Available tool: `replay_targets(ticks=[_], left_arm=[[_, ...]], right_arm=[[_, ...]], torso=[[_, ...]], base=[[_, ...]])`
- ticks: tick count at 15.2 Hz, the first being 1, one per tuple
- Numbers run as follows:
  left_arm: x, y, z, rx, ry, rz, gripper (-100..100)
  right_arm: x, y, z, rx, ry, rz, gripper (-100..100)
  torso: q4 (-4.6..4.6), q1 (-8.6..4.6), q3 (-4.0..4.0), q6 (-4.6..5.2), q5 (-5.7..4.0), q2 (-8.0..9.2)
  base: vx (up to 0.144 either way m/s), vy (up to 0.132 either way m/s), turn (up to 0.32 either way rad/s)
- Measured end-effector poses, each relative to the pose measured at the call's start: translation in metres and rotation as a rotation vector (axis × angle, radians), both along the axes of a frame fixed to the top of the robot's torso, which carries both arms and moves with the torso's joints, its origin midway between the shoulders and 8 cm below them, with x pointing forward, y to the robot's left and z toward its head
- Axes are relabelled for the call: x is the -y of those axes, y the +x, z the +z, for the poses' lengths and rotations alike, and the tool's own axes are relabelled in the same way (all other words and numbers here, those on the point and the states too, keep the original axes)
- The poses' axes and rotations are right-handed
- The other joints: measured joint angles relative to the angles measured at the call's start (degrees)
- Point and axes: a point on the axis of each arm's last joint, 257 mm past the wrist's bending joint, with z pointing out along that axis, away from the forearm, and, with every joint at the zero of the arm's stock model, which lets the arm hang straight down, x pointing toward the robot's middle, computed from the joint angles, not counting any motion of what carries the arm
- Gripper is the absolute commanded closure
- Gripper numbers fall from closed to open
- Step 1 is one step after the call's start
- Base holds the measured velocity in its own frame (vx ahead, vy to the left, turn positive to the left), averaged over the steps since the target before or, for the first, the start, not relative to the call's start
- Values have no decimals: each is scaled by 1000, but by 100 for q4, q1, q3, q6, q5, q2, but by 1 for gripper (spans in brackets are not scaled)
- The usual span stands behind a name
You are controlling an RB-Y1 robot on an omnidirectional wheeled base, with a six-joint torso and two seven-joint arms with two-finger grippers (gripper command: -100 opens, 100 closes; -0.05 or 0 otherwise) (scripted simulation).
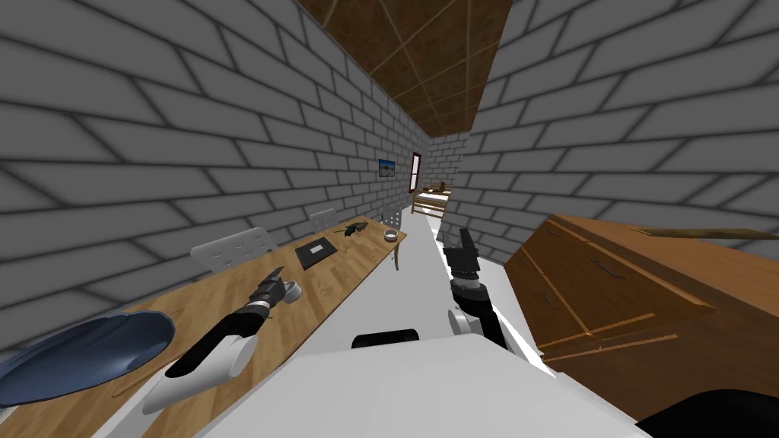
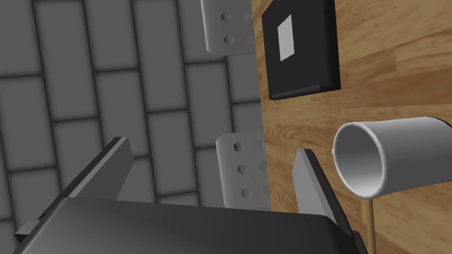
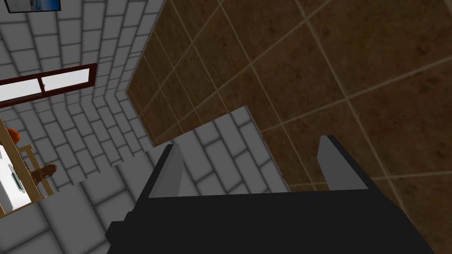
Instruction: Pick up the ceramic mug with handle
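Plain light grey cylindrical mug, empty, on the light brown wooden tabletop. Open mouth faces my left gripper. Mug sits just beside one finger, outside the gap. Upright or tipped: can't tell.

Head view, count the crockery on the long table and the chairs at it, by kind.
Mug: 1
Large blue dish: 1
Small white bowl: 1
White chairs: 3
Total: 6
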Motion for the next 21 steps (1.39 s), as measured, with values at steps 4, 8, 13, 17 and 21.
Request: replay_targets(ticks=[4,8,13,17,21], left_arm=[[-20,-11,-21,-72,-39,45,-100],[-44,-27,-43,-151,-93,109,-100],[-66,-50,-69,-238,-154,178,-100],[-80,-66,-81,-295,-200,230,-100],[-96,-87,-97,-360,-257,291,-100]], right_arm=[[0,0,0,0,0,0,0],[0,0,0,0,0,0,0],[0,0,0,0,0,0,0],[0,0,0,0,0,0,0],[0,0,0,0,0,0,0]], torso=[[0,-1,0,1,0,-1],[0,2,-1,3,0,-2],[0,1,-1,3,0,-2],[0,0,-1,3,0,-2],[-1,3,-2,-1,1,-3]], base=[[5,10,-151],[7,17,-156],[5,15,-102],[5,15,-113],[9,21,-147]])
